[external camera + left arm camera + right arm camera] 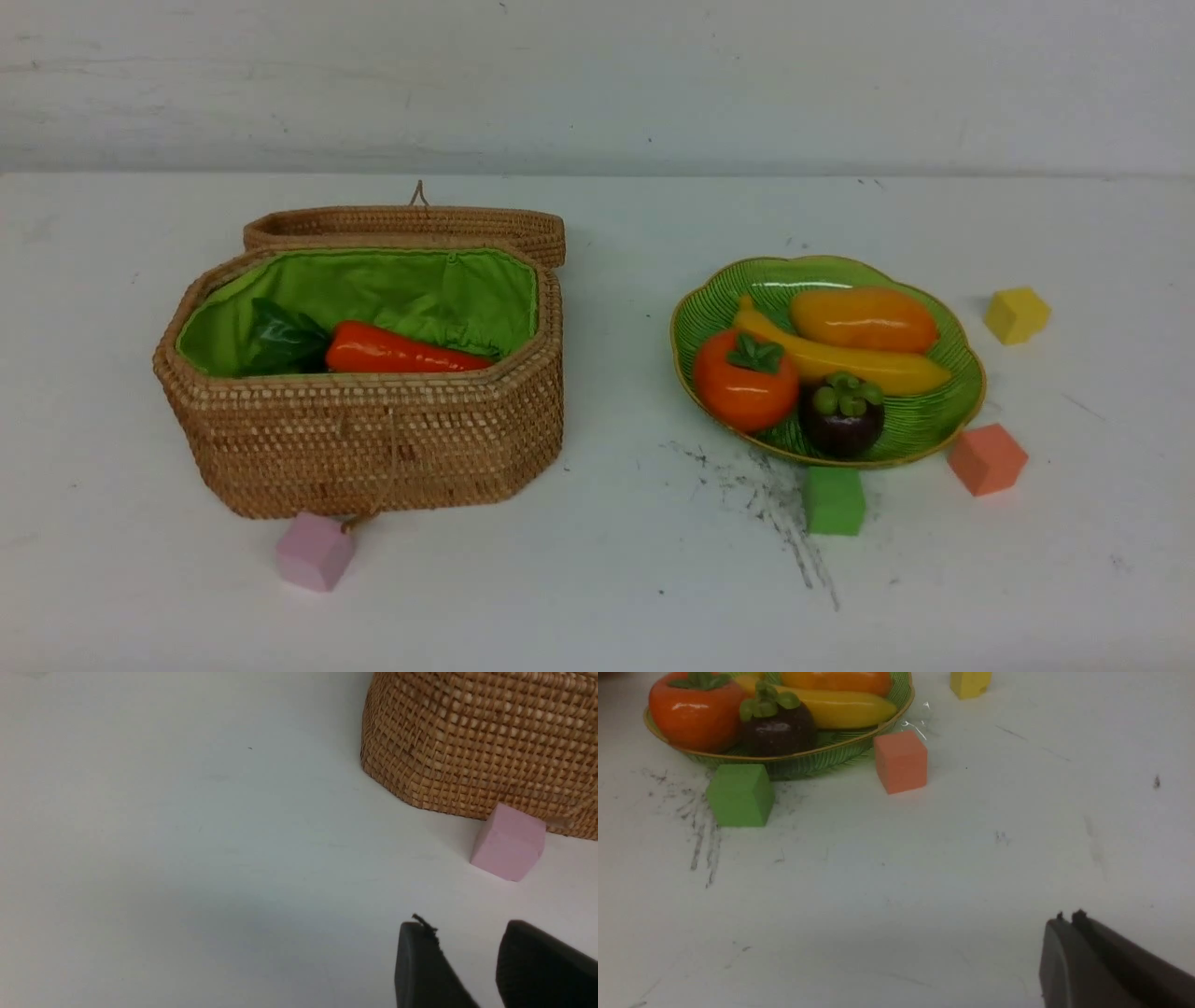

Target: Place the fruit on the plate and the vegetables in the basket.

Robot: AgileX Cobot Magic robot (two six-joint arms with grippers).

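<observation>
- Found fruit on plate: mango at 1 o'clock, persimmon at 8, mangosteen at 6, banana across the middle, touching its neighbours.
- Judged all four hard, glossy, light and likely slippery; would grip round ones across the widest part and the banana mid-length, across its narrow width.
- Saw pepper lying flat inside basket, its leaves toward 9 o'clock; lid thrown back at 12.
- Could not see radish or eggplant; perhaps hidden below the basket wall.
- Judged pepper stiff and slick; best taken mid-body across its narrow width, not by the leaves.
- Judged the sorting apparently done, so far as visible.
- Noted cubes: green at the plate's 6 o'clock, orange at 4, yellow at 2, pink at the basket's 6.
- Showed left gripper with fingers apart, empty, near the pink cube.
- Showed right gripper with fingers pressed together on nothing, apart from the plate.
</observation>
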